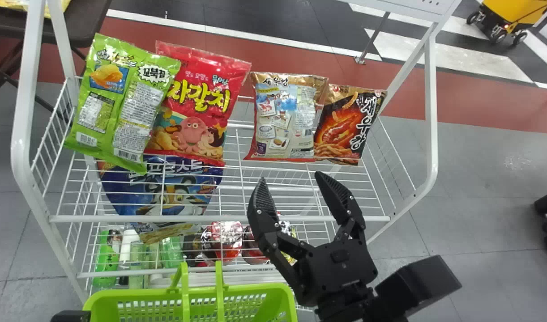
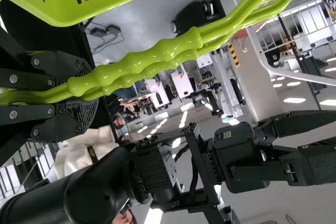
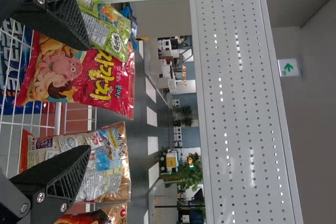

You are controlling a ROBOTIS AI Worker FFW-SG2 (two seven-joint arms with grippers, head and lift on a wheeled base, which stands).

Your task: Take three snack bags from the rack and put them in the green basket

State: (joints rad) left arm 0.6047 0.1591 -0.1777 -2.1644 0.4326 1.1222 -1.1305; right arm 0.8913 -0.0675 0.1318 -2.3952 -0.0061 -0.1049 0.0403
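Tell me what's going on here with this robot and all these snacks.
A robot is working at a white wire rack, where the job is to put three snack bags in a green basket. Its left end effector is closed around the basket's handles. Its right end effector is open and empty by the rack, where a green bag, a red bag, a beige bag and a dark bag stand in a row.

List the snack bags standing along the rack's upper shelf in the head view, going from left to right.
Green bag → red bag with a pink octopus → beige and gold bag → black and orange bag.
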